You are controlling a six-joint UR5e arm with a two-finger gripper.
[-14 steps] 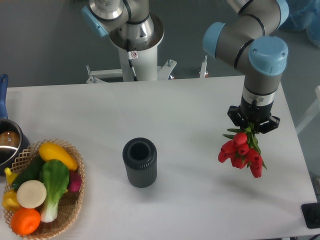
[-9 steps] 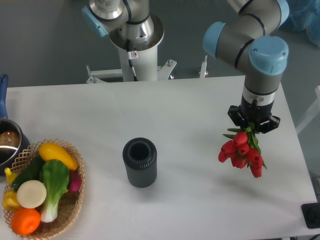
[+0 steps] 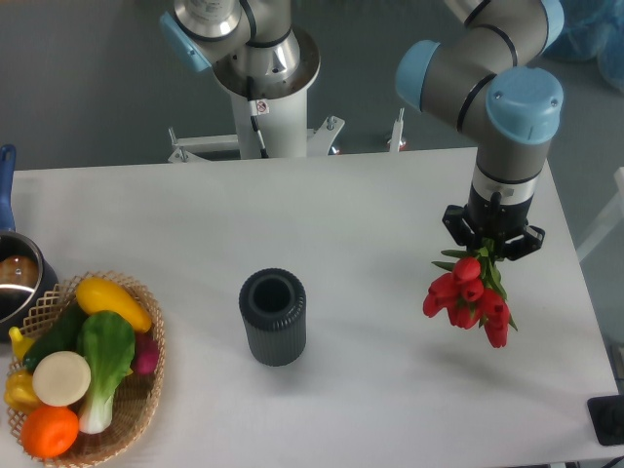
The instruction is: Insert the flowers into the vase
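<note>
Claw (image 3: 492,244) clamped on flowers (image 3: 468,300) — well apart from vase (image 3: 272,317).

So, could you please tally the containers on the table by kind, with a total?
Vase: 1
Wicker basket: 1
Metal pot: 1
Total: 3

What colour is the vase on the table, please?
Dark grey with vertical ribs, clearest in the fixed camera view.
</note>
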